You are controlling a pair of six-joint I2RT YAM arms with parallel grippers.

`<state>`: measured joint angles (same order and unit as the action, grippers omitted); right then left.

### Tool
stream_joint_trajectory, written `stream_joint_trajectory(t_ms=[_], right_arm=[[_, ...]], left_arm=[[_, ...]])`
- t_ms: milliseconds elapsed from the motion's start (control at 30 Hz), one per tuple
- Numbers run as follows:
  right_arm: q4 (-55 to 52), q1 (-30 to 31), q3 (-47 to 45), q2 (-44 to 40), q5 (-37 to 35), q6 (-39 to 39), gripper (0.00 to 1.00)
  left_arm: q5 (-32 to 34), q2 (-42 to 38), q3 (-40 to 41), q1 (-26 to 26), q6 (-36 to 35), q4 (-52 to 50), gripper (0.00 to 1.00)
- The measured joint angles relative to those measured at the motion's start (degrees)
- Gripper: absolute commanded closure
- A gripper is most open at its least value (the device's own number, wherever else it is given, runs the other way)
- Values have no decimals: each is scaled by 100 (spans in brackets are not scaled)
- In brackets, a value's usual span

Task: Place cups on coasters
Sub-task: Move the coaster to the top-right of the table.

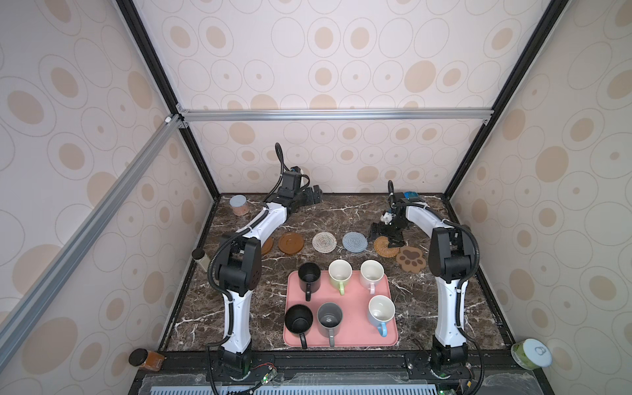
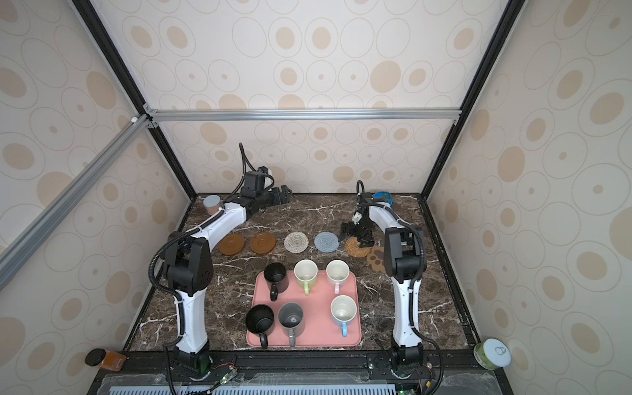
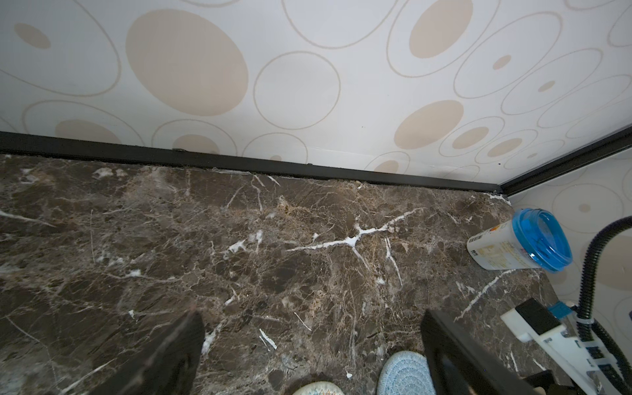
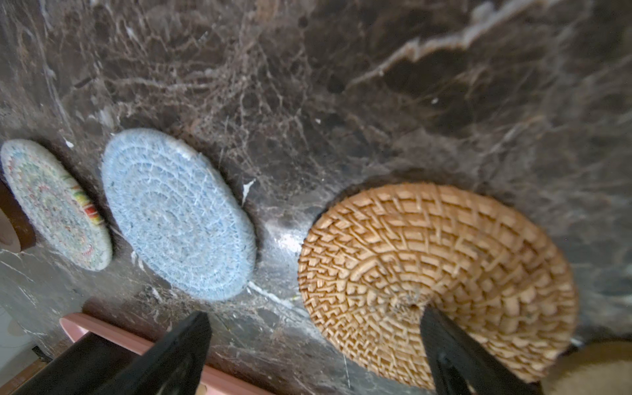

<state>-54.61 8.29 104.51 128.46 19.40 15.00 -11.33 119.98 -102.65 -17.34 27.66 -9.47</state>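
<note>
- Six cups stand upright on the pink tray (image 1: 352, 297), on the base side of both grippers and well apart from either.
- Nearer the grippers are a black cup (image 1: 309, 275), a light green cup (image 1: 340, 273) and a white-pink cup (image 1: 372, 273). Farther from them are a second black cup (image 1: 299, 319), a grey cup (image 1: 330, 319) and a light-blue cup (image 1: 381, 312).
- Right gripper (image 1: 384, 237): jaws spread wide, nothing between them. It hangs over the tan rattan coaster (image 1: 384, 252). In the right wrist view one finger (image 4: 455, 352) overlaps that coaster's edge. Whether it touches cannot be told.
- Just to the right gripper's left lies the blue-grey woven coaster (image 1: 355, 242). Beyond it lie the whitish woven coaster (image 1: 324, 242), a wooden disc (image 1: 291, 243) and a second wooden disc (image 1: 267, 246) partly hidden by the left arm.
- Just to the right gripper's right, toward the base, lies the paw coaster (image 1: 411, 260).
- Left gripper (image 1: 315, 195): jaws spread wide and empty, above bare marble table (image 1: 342, 215) by the back wall. The whole coaster row lies on its base side.
- All six coasters lie bare, none with a cup on it.
- A blue-lidded jar (image 3: 513, 246) sits well to the left gripper's right. A pinkish can (image 1: 238, 204) sits to its left.
</note>
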Motion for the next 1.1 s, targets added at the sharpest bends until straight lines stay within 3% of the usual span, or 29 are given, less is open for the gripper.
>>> stream_joint_trajectory(t_ms=[400, 1100], right_arm=[[-389, 0, 1174, 671, -304, 190, 0], [-354, -55, 1117, 662, 57, 105, 0]], left_arm=[[-20, 254, -474, 0, -4, -251, 0], [-15, 254, -446, 0, -2, -264, 0]])
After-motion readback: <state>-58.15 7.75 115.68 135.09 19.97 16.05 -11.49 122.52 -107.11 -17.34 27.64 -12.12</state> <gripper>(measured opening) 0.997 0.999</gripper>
